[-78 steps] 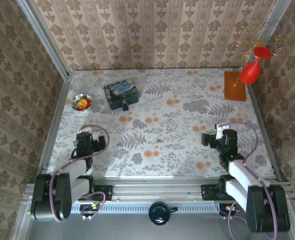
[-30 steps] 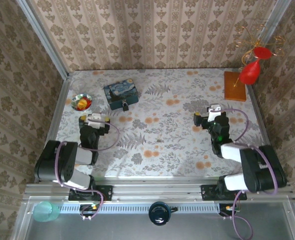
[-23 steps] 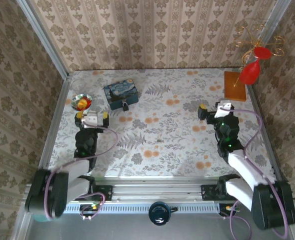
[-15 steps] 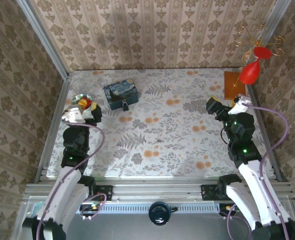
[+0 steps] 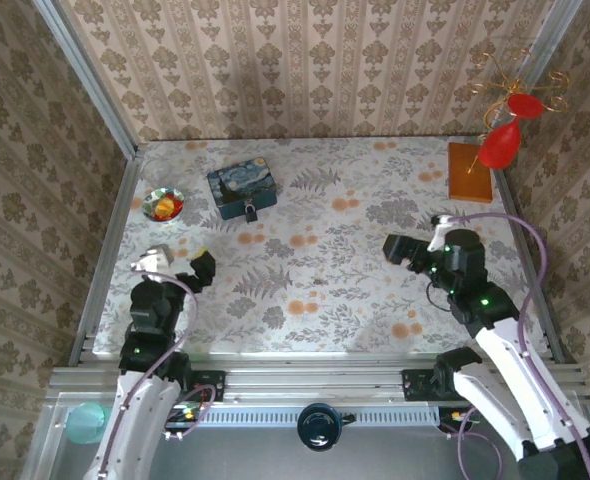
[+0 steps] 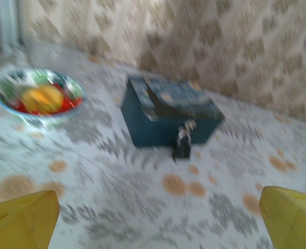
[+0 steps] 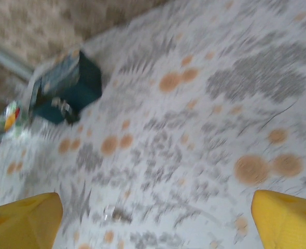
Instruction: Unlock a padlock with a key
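The left gripper (image 5: pixel 178 263) hangs over the near-left part of the table (image 5: pixel 355 300). Its yellow fingers (image 6: pixel 21 220) stand wide apart, and nothing is between them. In the left wrist view the padlock (image 6: pixel 182 143) is ahead of these fingers, about midway between the two and well apart from both. It hangs from the clasp on the front wall of the blue tin (image 6: pixel 168 111), which has a night-sky painting on its lid. A small bowl (image 6: pixel 39 96) with red and yellow pieces stands near the tin. It is ahead of the finger at the left edge of that view.

The right gripper (image 5: pixel 418 236) is over the right part of the table and points toward the tin. Its fingers are spread wide too and grasp nothing. In the right wrist view the key (image 7: pixel 114 212) lies flat on the table just ahead of the fingers, nearer to the one at the left edge of that view. It is very blurred, so its head and blade cannot be told apart. The padlock and the tin are far ahead of these fingers, well apart from the key.
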### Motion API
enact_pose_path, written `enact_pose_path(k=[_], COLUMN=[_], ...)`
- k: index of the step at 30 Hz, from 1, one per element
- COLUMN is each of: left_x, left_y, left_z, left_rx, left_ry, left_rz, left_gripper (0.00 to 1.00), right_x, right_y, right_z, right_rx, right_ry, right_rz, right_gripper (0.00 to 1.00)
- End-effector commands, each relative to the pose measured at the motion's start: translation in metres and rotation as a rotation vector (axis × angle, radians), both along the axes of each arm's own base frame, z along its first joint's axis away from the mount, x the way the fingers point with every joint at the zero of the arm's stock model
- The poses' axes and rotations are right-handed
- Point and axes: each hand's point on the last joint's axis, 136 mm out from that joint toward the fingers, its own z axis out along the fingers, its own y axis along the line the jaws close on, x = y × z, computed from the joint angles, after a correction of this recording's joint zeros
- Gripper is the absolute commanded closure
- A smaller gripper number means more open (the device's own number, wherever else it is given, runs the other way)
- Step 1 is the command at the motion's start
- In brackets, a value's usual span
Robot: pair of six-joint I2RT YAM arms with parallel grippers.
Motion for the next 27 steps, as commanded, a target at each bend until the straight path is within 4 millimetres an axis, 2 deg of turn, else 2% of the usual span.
enact_pose_path(k=[1,3,7,15,17,21,27], left_x=[-0.008,-0.007,-0.005,-0.018,-0.020,-0.019,-0.017], left_y=[-0.040,-0.049,-0.056,-0.050,-0.046,-0.037,-0.031], left_z=[-0.003,-0.006,-0.020,0.001,0.003,0.003,0.001], left_rx=[-0.030,-0.004,0.039,0.077,0.078,0.097,0.100], left_ry=[0.069,0.074,0.101,0.019,0.016,0.029,0.048], left_rz=[-0.215,-0.249,-0.264,-0.229,-0.212,-0.164,-0.126], left_gripper=[0.00,0.00,0.00,0.00,0.00,0.00,0.00], right_x=[-0.012,-0.014,-0.013,-0.006,-0.002,-0.001,0.007], right_y=[0.036,0.063,0.105,0.158,0.168,0.176,0.181], right_z=[-0.019,-0.034,-0.059,-0.103,-0.111,-0.135,-0.155], right_rx=[-0.065,-0.146,-0.245,-0.436,-0.468,-0.555,-0.636], right_ry=[0.092,0.135,0.230,0.389,0.421,0.518,0.581], right_rz=[0.110,0.180,0.298,0.408,0.423,0.447,0.445], right_gripper=[0.06,0.06,0.09,0.19,0.23,0.30,0.40])
